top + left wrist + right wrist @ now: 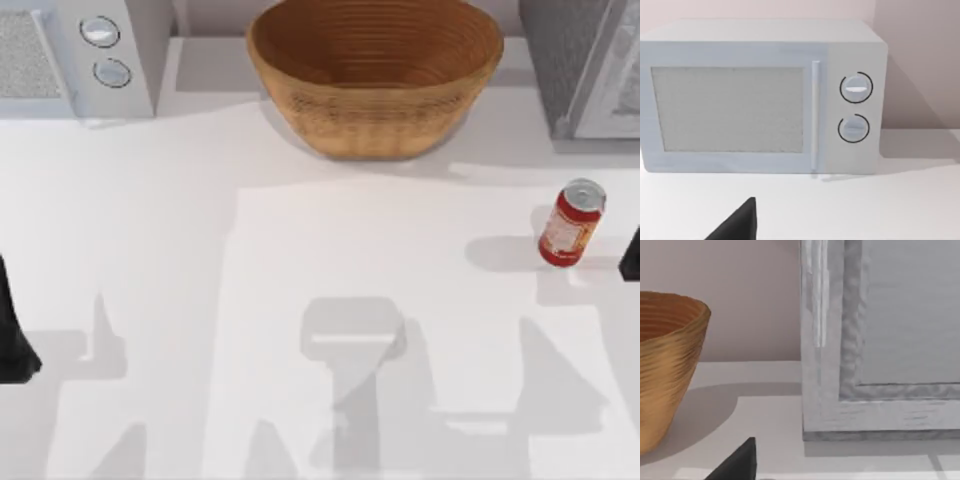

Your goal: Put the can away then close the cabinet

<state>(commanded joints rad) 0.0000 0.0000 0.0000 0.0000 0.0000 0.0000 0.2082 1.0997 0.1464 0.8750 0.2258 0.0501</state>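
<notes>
While both AgileX arms sit at the near edges of the white tabletop, each is cut off by the frame: the left end effector shows as a dark shape at the top view's left edge, the right end effector as a dark sliver at its right edge. How far either one is open cannot be told, and neither has hold of anything visible. Just beside the right end effector, the can stands on the tabletop, slightly tilted in the overhead view, red with a silver top and pale label. Farther back, the woven bowl sits at centre. At the far left the microwave has its door shut and two dials, only partly seen from above. At the far right the grey cabinet is cropped; whether its door stands open is hard to make out.
</notes>
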